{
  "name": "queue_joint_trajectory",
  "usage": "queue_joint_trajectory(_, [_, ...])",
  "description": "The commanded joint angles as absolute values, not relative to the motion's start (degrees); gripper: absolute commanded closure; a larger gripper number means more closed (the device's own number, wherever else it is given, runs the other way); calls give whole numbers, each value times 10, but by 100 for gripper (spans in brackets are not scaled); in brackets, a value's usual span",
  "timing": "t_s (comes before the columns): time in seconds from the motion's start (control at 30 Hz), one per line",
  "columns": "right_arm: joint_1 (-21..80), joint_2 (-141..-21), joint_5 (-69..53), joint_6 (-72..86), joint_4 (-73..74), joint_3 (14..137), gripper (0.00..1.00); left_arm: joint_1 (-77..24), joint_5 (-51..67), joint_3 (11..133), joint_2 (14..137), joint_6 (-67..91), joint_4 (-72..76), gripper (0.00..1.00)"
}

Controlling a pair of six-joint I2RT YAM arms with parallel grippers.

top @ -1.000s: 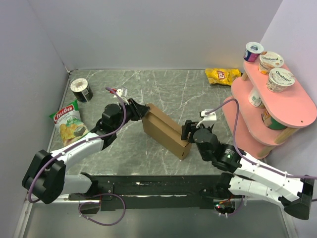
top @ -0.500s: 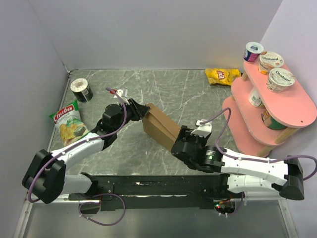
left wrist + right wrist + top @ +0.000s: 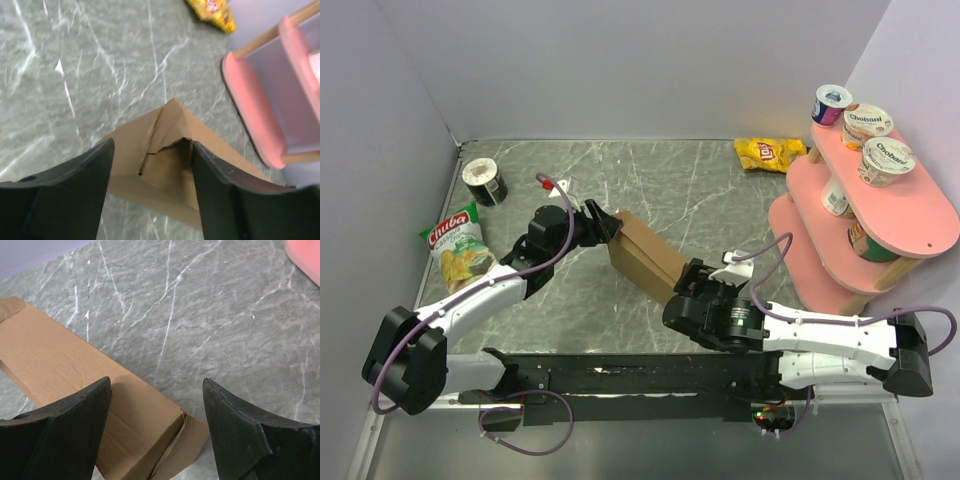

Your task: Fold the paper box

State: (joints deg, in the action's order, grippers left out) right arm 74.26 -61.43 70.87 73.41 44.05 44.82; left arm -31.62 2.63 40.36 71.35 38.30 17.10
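Paper box (image 3: 642,258) lay diagonal on the table (image 3: 720,195), body formed; left gripper (image 3: 150,150) spread around the crumpled far end flap (image 3: 167,150), gripping nothing; right gripper (image 3: 156,386) spread over the near end, empty; near end possibly untucked; best press each flap square, other arm bracing.

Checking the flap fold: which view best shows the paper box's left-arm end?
Left wrist: that end of the paper box fills the centre, creased flap partly tucked in. Top external shows its length, that end covered. Right wrist shows the long face and opposite end.
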Motion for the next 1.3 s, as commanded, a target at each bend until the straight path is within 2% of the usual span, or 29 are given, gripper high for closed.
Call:
queue_joint_trajectory(0.0, [750,-618,609,686,561,399,21,-311,18,427,721,329,-33,30])
queue_joint_trajectory(0.1, [750,-620,607,682,560,401,21,-302,32,457,716,321,-45,26])
queue_joint_trajectory(0.3, [751,-637,606,679,561,409,21,-280,69,495,723,307,-46,26])
queue_joint_trajectory(0.4, [751,-636,606,677,561,410,21,-278,81,520,728,295,-53,20])
queue_joint_trajectory(0.5, [751,-628,605,670,555,407,21,-278,79,546,733,275,-68,11])
queue_joint_trajectory(0.63, [751,-615,603,660,549,404,21,-278,71,584,734,242,-89,8])
queue_joint_trajectory(0.9, [751,-614,599,650,546,408,20,-279,92,661,766,196,-124,17])
queue_joint_trajectory(1.0, [751,-614,599,648,545,408,20,-283,105,696,790,185,-150,28])
queue_joint_trajectory(1.27, [750,-613,598,645,537,403,20,-296,96,705,818,178,-176,49])
